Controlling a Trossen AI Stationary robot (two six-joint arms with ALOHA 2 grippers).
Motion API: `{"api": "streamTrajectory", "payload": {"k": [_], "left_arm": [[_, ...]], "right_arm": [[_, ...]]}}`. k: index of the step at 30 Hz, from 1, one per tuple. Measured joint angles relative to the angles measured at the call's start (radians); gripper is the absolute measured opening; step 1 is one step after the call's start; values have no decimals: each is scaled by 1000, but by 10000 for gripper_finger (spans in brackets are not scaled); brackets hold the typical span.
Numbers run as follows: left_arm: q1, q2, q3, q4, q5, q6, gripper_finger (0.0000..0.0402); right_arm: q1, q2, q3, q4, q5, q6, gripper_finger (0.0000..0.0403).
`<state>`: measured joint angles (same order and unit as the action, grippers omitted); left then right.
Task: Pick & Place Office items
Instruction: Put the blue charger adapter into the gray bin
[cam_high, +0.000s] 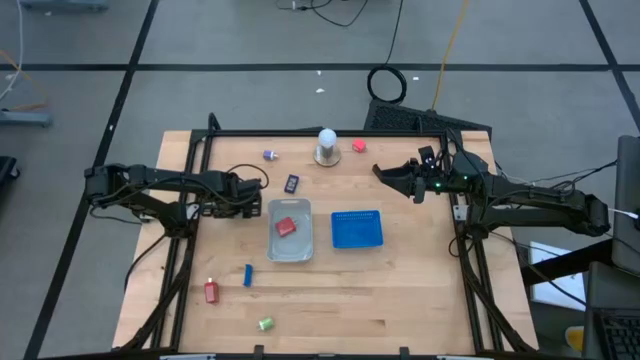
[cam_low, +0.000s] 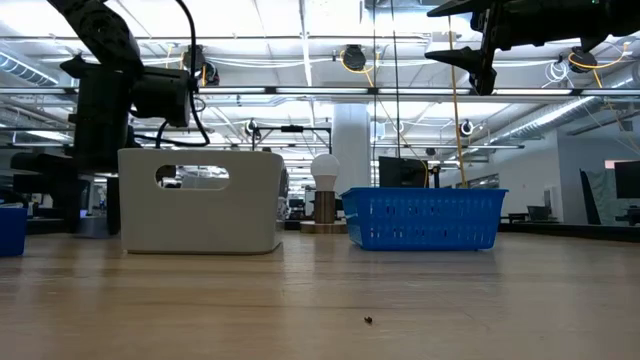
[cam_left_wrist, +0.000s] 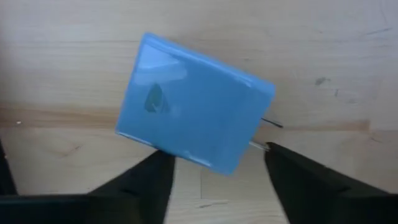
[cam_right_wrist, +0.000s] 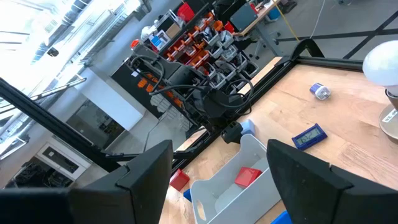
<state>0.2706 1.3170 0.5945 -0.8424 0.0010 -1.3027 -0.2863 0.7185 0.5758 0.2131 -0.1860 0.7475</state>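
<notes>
My left gripper (cam_high: 254, 207) hovers at the left edge of the clear tray (cam_high: 303, 246), closing on a light blue office item (cam_left_wrist: 193, 102) that fills the left wrist view. My right gripper (cam_high: 397, 180) is open and raised high over the table's far right part, beyond the blue basket (cam_high: 357, 229). One red item (cam_high: 286, 227) lies in the clear tray. On the table lie a purple item (cam_high: 269, 155), a dark one (cam_high: 292, 183), a red one (cam_high: 358, 146), another red one (cam_high: 211, 291), a blue one (cam_high: 248, 275) and a green one (cam_high: 265, 323). My left gripper is closing its two fingers on the light blue item, at the item's lower edge (cam_left_wrist: 205, 158); one fingertip (cam_left_wrist: 158, 165) is at a corner, the other (cam_left_wrist: 277, 155) beside its thin metal pins (cam_left_wrist: 260, 145). The item sits tilted and lies on the wood.
A white ball on a round base (cam_high: 327, 145) stands at the far middle of the table. Clear tray and blue basket sit side by side at the centre. Black frame rails (cam_high: 300, 133) run along the table's far and side edges. Bare wood spans the near right.
</notes>
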Motion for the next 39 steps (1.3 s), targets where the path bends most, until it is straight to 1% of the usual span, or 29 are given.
{"api": "streamTrajectory", "payload": {"k": [4,6,8,10,12,14,21,26,29,33,35,39], "left_arm": [[0,0,0,53,2,17,155],[0,0,0,76,1,24,124],[0,0,0,93,6,36,106],[0,0,0,111,21,48,103],[0,0,0,120,38,47,115],[0,0,0,130,62,41,137],[0,0,0,215,183,48,237],[0,0,0,223,205,51,288],[0,-4,0,223,218,52,304],[0,-7,41,175,225,101,309],[0,-28,82,115,225,147,310],[0,-43,181,-59,150,259,310]], "right_arm": [[0,0,0,0,0,-1,256],[0,0,0,0,0,-2,256],[0,0,0,0,0,-2,256],[0,0,0,0,0,-1,256],[0,0,0,0,0,0,256],[0,0,0,0,0,0,256],[0,0,0,0,1,4,256],[0,0,0,-1,1,4,256],[0,0,0,-1,1,4,256],[0,0,0,0,1,14,256],[0,0,0,-1,1,19,256],[0,0,0,-1,1,19,256]]}}
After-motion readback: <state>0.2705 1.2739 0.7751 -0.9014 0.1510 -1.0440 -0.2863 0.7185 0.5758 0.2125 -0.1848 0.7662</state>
